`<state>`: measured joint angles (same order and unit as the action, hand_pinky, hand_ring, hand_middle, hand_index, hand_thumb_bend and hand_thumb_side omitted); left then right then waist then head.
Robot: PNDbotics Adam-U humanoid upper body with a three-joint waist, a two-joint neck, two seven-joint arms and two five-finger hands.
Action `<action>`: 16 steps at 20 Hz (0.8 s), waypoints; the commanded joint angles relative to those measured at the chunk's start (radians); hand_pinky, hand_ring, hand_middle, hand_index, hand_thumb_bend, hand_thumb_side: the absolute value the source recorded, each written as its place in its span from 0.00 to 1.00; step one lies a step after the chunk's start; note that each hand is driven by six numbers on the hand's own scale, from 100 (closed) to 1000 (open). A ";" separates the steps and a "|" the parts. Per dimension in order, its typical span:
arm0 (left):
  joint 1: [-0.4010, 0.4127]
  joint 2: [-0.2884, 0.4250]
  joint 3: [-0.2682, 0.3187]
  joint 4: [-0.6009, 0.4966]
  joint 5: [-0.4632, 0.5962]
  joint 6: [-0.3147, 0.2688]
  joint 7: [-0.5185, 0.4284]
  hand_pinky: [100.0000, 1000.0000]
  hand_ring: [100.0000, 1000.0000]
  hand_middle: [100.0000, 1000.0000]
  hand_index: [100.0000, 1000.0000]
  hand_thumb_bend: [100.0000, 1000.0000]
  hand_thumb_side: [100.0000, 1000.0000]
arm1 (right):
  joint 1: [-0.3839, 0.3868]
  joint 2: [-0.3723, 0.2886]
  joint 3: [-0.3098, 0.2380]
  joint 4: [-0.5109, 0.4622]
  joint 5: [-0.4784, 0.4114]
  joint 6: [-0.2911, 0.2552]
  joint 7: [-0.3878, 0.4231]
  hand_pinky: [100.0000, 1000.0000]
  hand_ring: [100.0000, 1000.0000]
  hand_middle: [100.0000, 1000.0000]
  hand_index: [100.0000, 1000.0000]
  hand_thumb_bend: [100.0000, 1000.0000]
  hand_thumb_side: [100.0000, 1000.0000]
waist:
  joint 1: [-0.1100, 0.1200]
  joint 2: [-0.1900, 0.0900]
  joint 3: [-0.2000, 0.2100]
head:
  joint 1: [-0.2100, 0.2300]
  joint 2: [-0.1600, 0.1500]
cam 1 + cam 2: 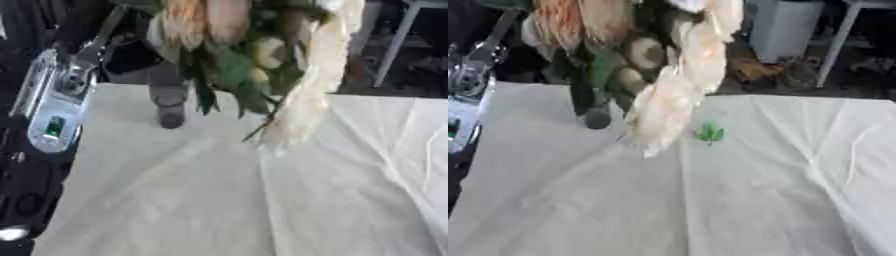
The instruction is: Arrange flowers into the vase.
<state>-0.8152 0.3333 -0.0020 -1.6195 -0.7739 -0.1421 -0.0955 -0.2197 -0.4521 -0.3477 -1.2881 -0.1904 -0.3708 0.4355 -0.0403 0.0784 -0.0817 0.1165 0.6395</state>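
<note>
- I am seeing the flowers (249,60) hanging close to the camera at the top centre of the frame, pale peach blooms and green leaves trailing down over the worktop (262,200).
- At the left edge a silver arm part (54,100) is showing; I cannot tell the robot hand's fingers.
- A small green thing (710,132) is lying on the white cloth.

Workroom: cloth-covered table (219,200), white bin (785,27) behind.
</note>
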 commanded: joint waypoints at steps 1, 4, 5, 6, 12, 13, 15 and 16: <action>-0.059 -0.018 0.034 0.015 0.031 0.018 0.034 0.00 0.00 0.00 0.14 0.00 0.64 | -0.013 -0.021 -0.002 -0.008 -0.001 -0.003 0.004 0.87 1.00 0.83 0.99 0.00 0.85 | -0.002 -0.014 -0.003 | 0.006 -0.012; -0.102 -0.032 0.057 0.027 0.054 0.032 0.065 0.00 0.00 0.00 0.14 0.00 0.65 | -0.013 -0.020 -0.001 -0.007 -0.001 -0.003 0.006 0.87 1.00 0.83 0.99 0.00 0.85 | -0.001 -0.014 -0.006 | 0.009 -0.015; -0.117 -0.038 0.066 0.030 0.066 0.037 0.077 0.00 0.00 0.00 0.14 0.00 0.65 | -0.013 -0.020 0.000 -0.007 0.000 -0.003 0.007 0.87 1.00 0.83 0.99 0.00 0.85 | 0.000 -0.014 -0.007 | 0.010 -0.015; -0.128 -0.043 0.074 0.036 0.081 0.041 0.089 0.00 0.00 0.00 0.13 0.00 0.65 | -0.013 -0.019 0.000 -0.007 0.000 -0.002 0.007 0.87 1.00 0.83 0.99 0.00 0.85 | 0.000 -0.014 -0.008 | 0.011 -0.016; -0.188 -0.080 0.135 0.121 0.226 0.074 0.195 0.00 0.00 0.00 0.11 0.00 0.67 | -0.013 -0.015 0.003 -0.009 0.000 0.001 0.012 0.87 1.00 0.83 0.99 0.00 0.86 | 0.002 -0.017 -0.018 | 0.016 -0.015; -0.197 -0.081 0.143 0.148 0.255 0.079 0.220 0.00 0.00 0.00 0.11 0.00 0.67 | -0.013 -0.015 0.003 -0.009 0.000 0.002 0.012 0.87 1.00 0.83 0.99 0.00 0.85 | 0.003 -0.017 -0.020 | 0.018 -0.014; -0.213 -0.080 0.154 0.204 0.309 0.080 0.267 0.00 0.00 0.00 0.11 0.00 0.68 | -0.013 -0.015 0.003 -0.010 0.000 0.002 0.013 0.87 1.00 0.83 0.99 0.00 0.85 | 0.004 -0.019 -0.024 | 0.020 -0.013; -0.221 -0.080 0.159 0.235 0.335 0.077 0.291 0.00 0.00 0.00 0.11 0.00 0.68 | -0.013 -0.015 0.004 -0.010 0.000 0.003 0.013 0.87 1.00 0.83 0.99 0.00 0.85 | 0.005 -0.019 -0.027 | 0.022 -0.012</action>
<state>-1.0080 0.2458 0.1426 -1.4048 -0.4726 -0.0662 0.1663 -0.2202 -0.4438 -0.3405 -1.2872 -0.1904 -0.3657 0.4449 -0.0346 0.0730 -0.1075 0.1338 0.6310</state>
